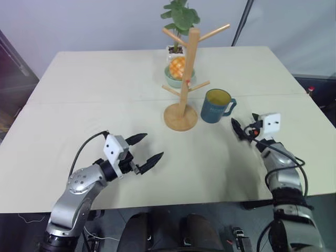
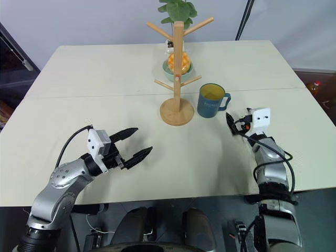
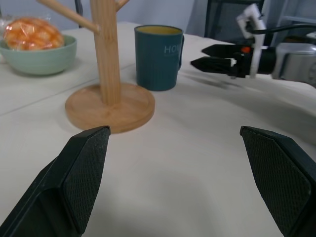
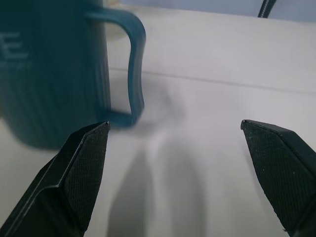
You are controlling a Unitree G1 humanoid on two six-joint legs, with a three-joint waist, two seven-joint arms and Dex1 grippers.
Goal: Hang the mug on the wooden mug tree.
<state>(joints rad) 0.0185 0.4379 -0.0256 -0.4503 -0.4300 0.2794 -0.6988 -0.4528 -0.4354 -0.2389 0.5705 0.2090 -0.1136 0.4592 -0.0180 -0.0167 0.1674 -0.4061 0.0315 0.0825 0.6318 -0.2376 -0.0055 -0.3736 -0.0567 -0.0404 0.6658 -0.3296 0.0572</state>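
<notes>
Left eye view: mug (image 1: 215,106) empty, upright; bowl (image 1: 177,76) holds a bun; both hands (image 1: 145,149) (image 1: 237,128) wide open, empty.

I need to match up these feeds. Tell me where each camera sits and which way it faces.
Left and right eye views: on the head, looking down over the table at the wooden mug tree, the mug, both arms.
Left wrist view: low, facing the tree base, with its own open fingers and the right gripper beyond.
Right wrist view: faces the mug handle between open fingers.
All show the mug.
</notes>
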